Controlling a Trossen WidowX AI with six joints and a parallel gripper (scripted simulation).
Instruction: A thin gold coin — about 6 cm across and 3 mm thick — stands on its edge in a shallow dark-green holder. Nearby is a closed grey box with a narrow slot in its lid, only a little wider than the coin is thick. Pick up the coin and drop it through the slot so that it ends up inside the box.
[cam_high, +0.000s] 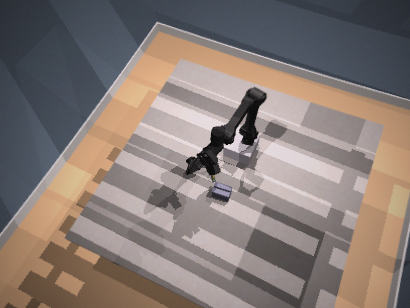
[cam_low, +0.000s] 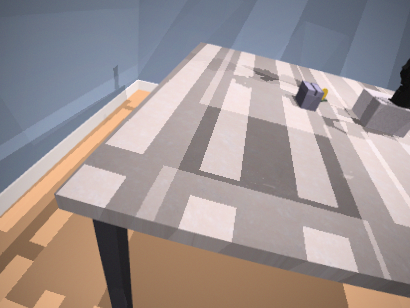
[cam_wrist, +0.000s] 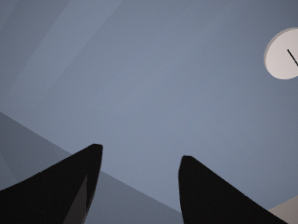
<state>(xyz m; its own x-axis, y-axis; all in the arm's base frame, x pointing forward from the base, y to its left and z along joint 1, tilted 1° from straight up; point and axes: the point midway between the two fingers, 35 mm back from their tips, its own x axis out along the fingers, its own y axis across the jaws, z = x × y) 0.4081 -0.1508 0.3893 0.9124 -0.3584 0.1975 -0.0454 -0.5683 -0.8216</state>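
The gold coin stands on edge beside the grey box; little of its dark-green holder shows. The closed grey box has a dark slot line across its lid. In the wrist view the two black fingers of my gripper stand partly open, with only wall seen between them. The gripper is up above the table, to the left of the coin in the top view, and points away toward the wall. The exterior view does not show it.
A pale block stands under the arm's base, behind the coin in the top view. The black arm arches above the table. A round white disc is on the wall in the wrist view.
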